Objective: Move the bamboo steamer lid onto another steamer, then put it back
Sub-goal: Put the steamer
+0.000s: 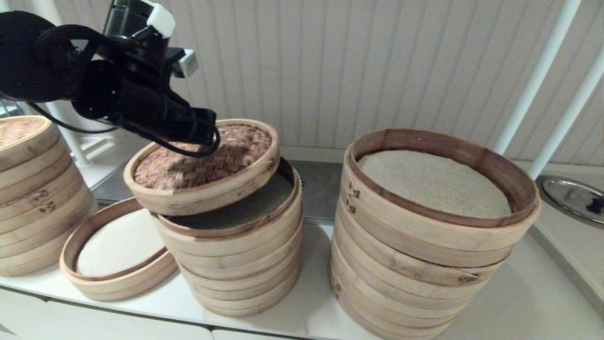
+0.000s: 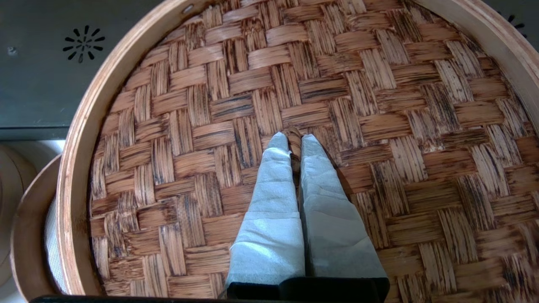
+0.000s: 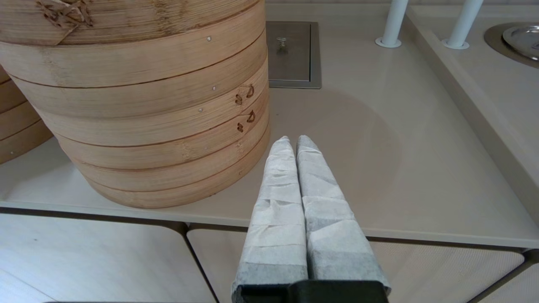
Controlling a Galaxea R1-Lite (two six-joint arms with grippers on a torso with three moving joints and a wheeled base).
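The bamboo steamer lid (image 1: 226, 156) with its pinkish-brown woven top (image 2: 379, 105) hangs tilted over the medium stack of pale tiers (image 1: 245, 264). Its left side juts out past that stack, above the low single steamer. The far right part of its rim is close to the stack's dark rim; I cannot tell if they touch. My left gripper (image 1: 210, 141) is shut on the lid's small centre loop (image 2: 294, 136), the padded fingertips pinching it from both sides. The stack's liner lies in the lid's shadow. My right gripper (image 3: 293, 141) is shut and empty over the counter's front edge.
The low single steamer (image 1: 118, 283) with a white liner sits left of the medium stack. A wider, taller stack (image 1: 415, 264) with a beige mesh liner stands on the right. Another stack with a woven lid (image 1: 28, 189) is far left. White poles (image 1: 533, 80) and a metal lid (image 1: 573, 196) are at right.
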